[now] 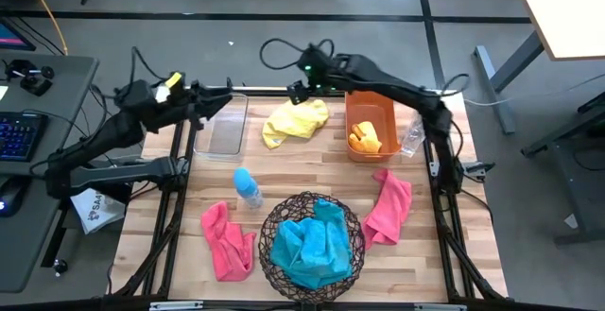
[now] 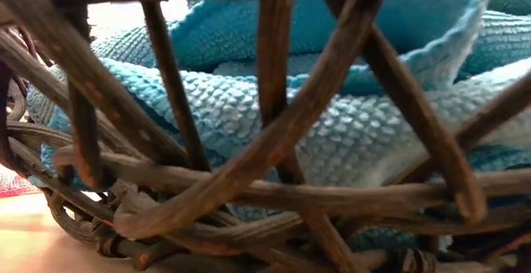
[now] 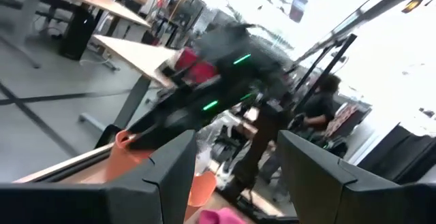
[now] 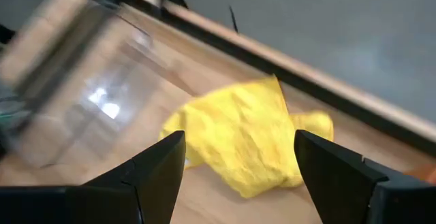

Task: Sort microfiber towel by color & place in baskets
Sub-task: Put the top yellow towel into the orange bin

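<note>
A yellow towel (image 1: 295,120) lies crumpled on the table at the far middle; it also shows in the right wrist view (image 4: 245,139). My right gripper (image 1: 296,92) is open above its far edge and touches nothing. My left gripper (image 1: 217,97) is open and empty over the far end of the clear tub (image 1: 222,127). Another yellow towel (image 1: 364,139) lies in the orange bin (image 1: 371,103). Two pink towels lie on the table, one at the near left (image 1: 229,242) and one at the right (image 1: 388,207). Teal towels (image 1: 310,240) fill the wire basket (image 1: 274,218).
A small light-blue bottle (image 1: 248,188) stands between the clear tub and the wire basket. A clear plastic bottle (image 1: 413,136) lies right of the orange bin. The low view shows the basket's wires (image 2: 274,140) and the teal cloth behind them. A person (image 3: 320,105) shows in the room beyond the table.
</note>
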Motion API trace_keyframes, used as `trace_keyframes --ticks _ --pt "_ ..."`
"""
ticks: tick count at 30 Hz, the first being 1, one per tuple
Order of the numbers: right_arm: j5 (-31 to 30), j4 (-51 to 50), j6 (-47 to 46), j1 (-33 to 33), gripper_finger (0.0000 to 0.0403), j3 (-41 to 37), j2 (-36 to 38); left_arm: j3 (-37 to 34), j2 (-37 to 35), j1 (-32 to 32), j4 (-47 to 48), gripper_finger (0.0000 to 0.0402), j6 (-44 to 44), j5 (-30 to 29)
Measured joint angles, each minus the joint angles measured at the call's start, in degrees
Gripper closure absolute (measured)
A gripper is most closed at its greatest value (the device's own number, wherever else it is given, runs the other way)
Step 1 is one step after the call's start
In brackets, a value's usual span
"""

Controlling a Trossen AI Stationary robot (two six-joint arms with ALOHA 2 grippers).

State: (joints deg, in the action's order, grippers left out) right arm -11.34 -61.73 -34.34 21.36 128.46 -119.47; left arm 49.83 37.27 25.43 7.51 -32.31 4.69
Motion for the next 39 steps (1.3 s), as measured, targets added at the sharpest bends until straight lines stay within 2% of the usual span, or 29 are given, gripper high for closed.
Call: trace_keyframes --ticks 8,11,17,28,34,39 --pt "5.42 -1.6 -6.01 -0.56 0.0133 -0.04 -10.68 -0.44 -3.94 -0.02 1.8 0.0207 -0.53 1.95" --pt "2.88 -3.22 -7.68 -2.31 0.0133 -0.05 -12.07 -0.44 -4.87 -0.03 1.92 0.0207 -0.53 3.94" --pt "-7.61 -7.7 -13.84 -6.19 0.0133 -0.37 -12.82 -0.44 -5.79 -0.04 2.21 0.0207 -0.49 4.09" --pt "-4.12 0.38 -23.35 -6.73 0.0133 -12.39 -13.15 -0.44 -5.81 -0.02 2.16 0.0207 -0.1 7.24" --pt "-5.26 9.32 -28.52 -6.34 0.0133 -14.11 -13.02 -0.44 -5.79 0.04 2.18 0.0207 0.05 7.04" --pt "-8.07 8.56 -29.95 -5.1 0.0133 -14.21 -13.0 -0.44 -5.79 0.04 2.18 0.0207 -0.48 6.97"
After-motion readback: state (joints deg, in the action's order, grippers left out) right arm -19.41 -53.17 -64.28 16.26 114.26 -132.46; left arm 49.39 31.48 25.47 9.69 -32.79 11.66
